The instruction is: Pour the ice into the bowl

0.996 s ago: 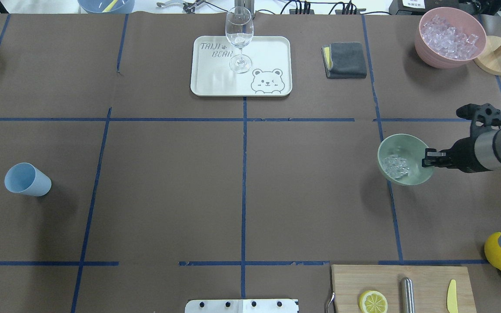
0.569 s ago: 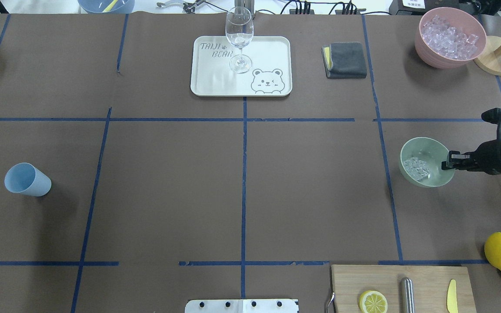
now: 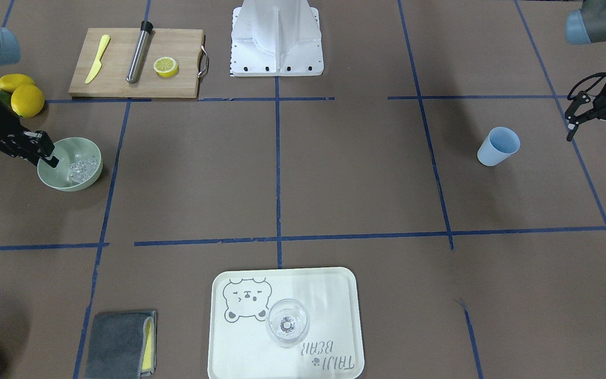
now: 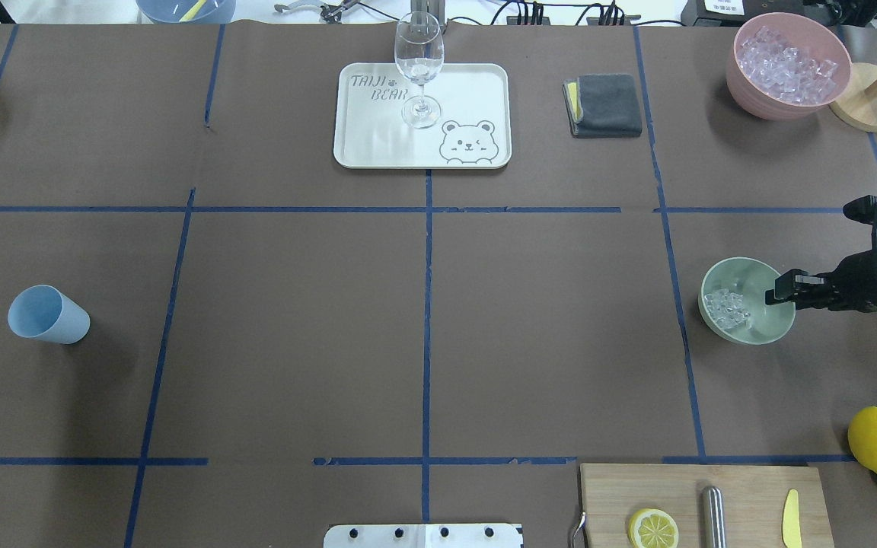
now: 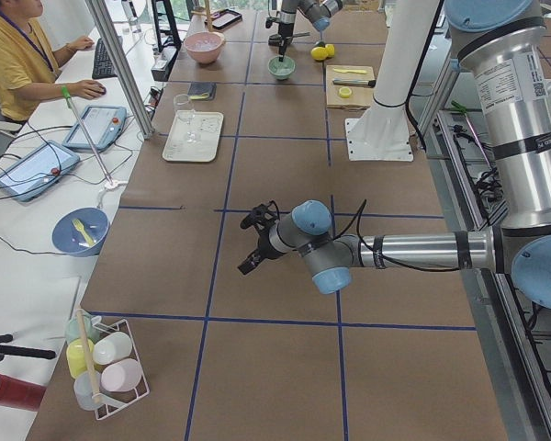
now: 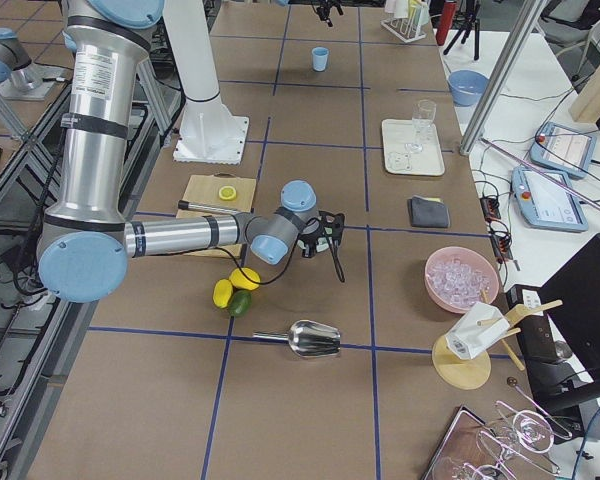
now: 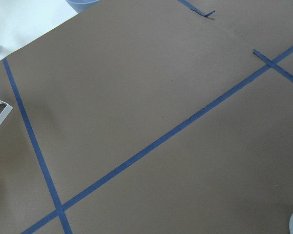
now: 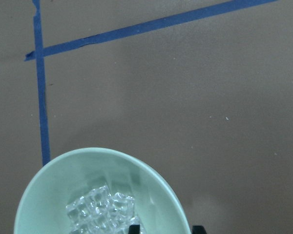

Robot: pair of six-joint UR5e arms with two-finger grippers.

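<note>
The pale sage-green bowl (image 4: 760, 318) sits at the table's right side, just right of a blue tape line. A small heap of clear ice cubes (image 4: 728, 308) lies in its left part. My right gripper (image 4: 777, 293) comes in from the right, with its jaws straddling the bowl's right rim, opening. In the right wrist view the bowl (image 8: 58, 190) and ice (image 8: 101, 213) fill the lower left, with both fingertips at the bottom edge. The front view shows the bowl (image 3: 53, 179) on the left. My left gripper (image 3: 596, 141) is open and empty, hovering beyond the blue cup (image 3: 497, 146).
A pink bowl (image 4: 751, 95) full of ice stands at the far right. A tray (image 4: 476, 91) with a wine glass (image 4: 419, 68), a folded grey cloth (image 4: 604, 105), a cutting board (image 4: 751, 495) with a lemon half and lemons (image 4: 876, 441) are also there.
My right gripper has carried the bowl to the right, then toward the near side and lower. The bowl looks about the same size. The left arm has not moved.
</note>
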